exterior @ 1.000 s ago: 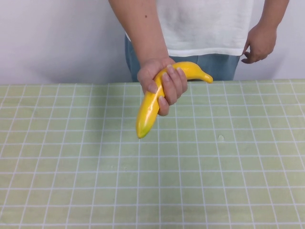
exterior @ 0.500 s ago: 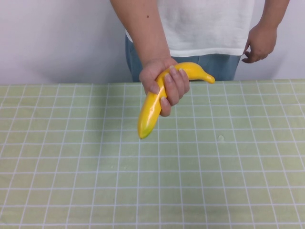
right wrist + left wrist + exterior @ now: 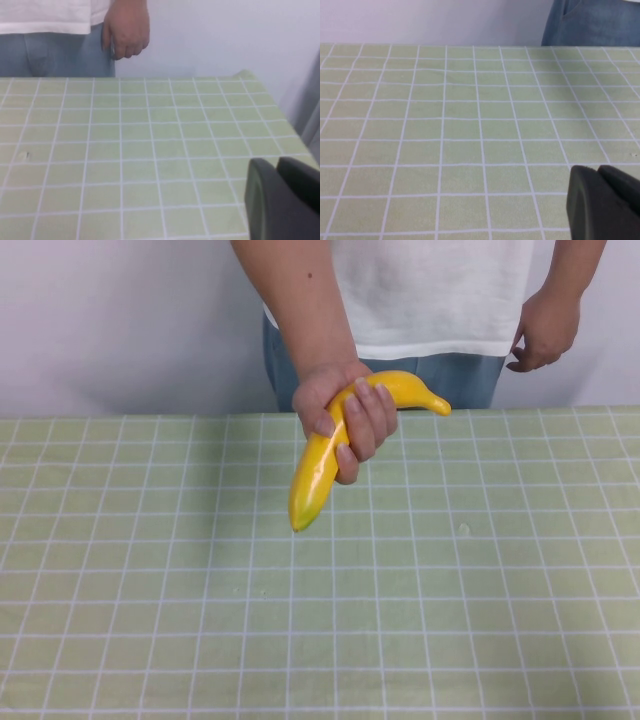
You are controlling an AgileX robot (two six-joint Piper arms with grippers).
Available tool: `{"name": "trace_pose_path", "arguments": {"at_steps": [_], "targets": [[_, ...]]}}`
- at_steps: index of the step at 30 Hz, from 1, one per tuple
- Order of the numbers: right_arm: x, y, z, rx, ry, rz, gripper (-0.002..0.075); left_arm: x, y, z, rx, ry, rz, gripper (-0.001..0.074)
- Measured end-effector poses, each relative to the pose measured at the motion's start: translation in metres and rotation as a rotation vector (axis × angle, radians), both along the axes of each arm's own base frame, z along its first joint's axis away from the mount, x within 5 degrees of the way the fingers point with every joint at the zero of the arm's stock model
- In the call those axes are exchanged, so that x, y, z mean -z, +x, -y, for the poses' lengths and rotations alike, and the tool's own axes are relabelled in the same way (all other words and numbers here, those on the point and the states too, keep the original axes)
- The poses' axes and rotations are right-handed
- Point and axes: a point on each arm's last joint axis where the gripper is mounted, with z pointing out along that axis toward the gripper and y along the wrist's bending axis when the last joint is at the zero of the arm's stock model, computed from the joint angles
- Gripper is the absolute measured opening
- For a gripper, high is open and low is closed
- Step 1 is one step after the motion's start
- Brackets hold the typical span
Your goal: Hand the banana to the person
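The person stands behind the table in a white T-shirt and blue jeans. One of their hands grips the yellow banana above the table's far middle, its blunt end angled down and its stem pointing right. The other hand hangs at their side and also shows in the right wrist view. My left gripper is shut and empty, low over the cloth. My right gripper is shut and empty near the table's right edge. Neither gripper shows in the high view.
A green cloth with a white grid covers the table. A small pale speck lies on it right of centre. A white wall is behind the person. The table's right edge shows in the right wrist view.
The person's hand with the banana has shifted slightly to the right. Otherwise the scene is still.
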Motion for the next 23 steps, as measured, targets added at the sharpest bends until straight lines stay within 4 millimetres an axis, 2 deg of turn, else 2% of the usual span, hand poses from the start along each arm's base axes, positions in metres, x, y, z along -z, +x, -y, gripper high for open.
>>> {"name": "trace_pose_path", "arguments": {"at_steps": [3, 4, 8, 23], "targets": [[0.027, -0.003, -0.001, 0.009, 0.050, 0.022, -0.0006, 0.000, 0.000, 0.000, 0.000, 0.000, 0.000, -0.0004], [0.031, -0.006, 0.002, 0.054, 0.067, -0.024, -0.0006, 0.000, 0.000, 0.000, 0.000, 0.000, 0.000, -0.0004], [0.038, -0.009, 0.002, 0.050, -0.012, -0.107, -0.0006, 0.000, 0.000, 0.000, 0.000, 0.000, 0.000, -0.0004], [0.038, -0.009, 0.002, 0.058, 0.001, -0.104, -0.0006, 0.000, 0.000, 0.000, 0.000, 0.000, 0.000, -0.0004]]}}
